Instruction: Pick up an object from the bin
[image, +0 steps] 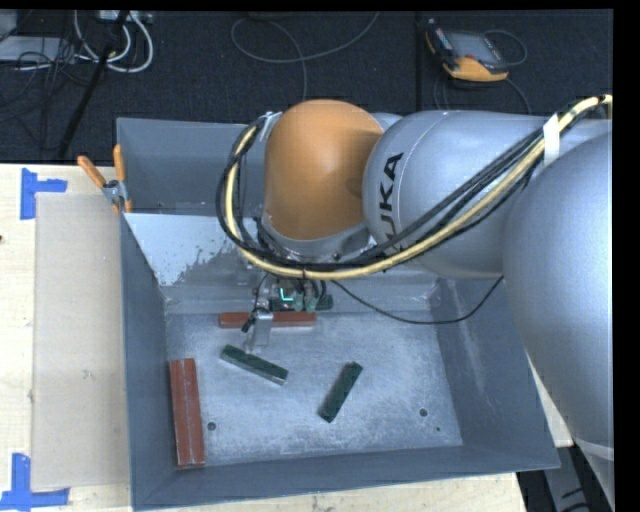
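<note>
Near the bin's (145, 330) far wall, the gripper (263, 326) hovers over a short brown bar (292, 320). I cannot tell its width. A closing pinch might skid the bar away.

Four pieces are spread over the floor of the bin (400, 432). A long block (186, 412) is laid along the left wall, towards the front. A thin stick (292, 320) is set crosswise near the back wall, with the claw (262, 326) placed over its left part. A short bar (254, 365) is laid just before the stick, and a tilted bar (340, 391) is set to its right.
</note>
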